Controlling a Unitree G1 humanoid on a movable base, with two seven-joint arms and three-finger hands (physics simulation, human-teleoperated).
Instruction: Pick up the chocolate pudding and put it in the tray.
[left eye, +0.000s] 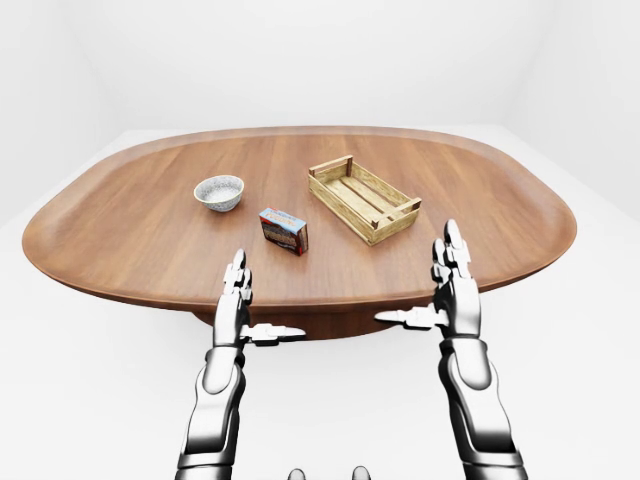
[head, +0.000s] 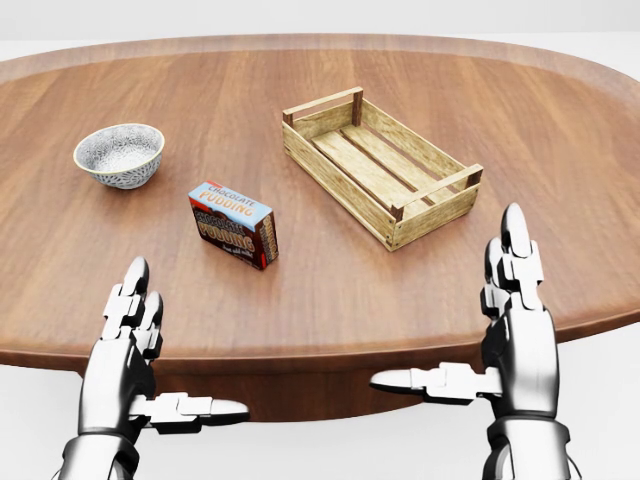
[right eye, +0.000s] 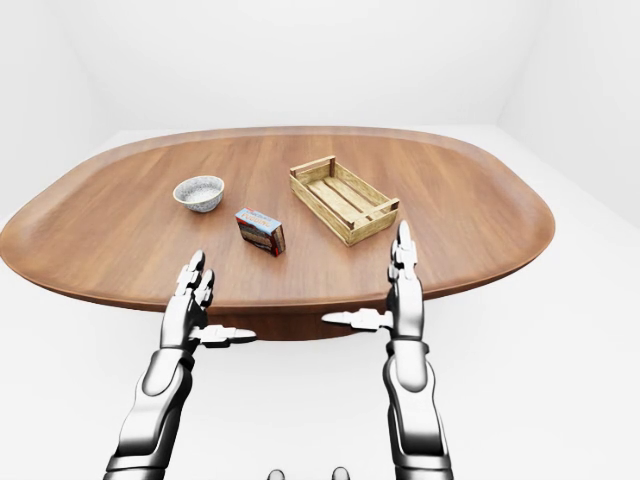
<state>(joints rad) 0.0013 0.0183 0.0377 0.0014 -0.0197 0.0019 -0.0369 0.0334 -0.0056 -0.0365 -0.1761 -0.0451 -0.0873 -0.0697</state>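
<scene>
Glossy oval wooden table (head: 560, 150) holds a slatted tray (head: 375, 165), with the cardboard pudding box (head: 233, 224) at its eight o'clock (near a speckled bowl (head: 119, 154)); left hand (head: 125, 345) and right hand (head: 515, 320) are splayed, empty.

Three head cameras facing the table (left eye: 130, 240), head view nearer, eye views nearly identical

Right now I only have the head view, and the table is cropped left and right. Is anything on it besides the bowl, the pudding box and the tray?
Observer: No. The left-eye view shows the whole oval table, carrying only the bowl, pudding box and tray.
Operator: What's around the table?
Observer: In the right-eye view, only bare white floor and white walls. Nothing stands there.
</scene>
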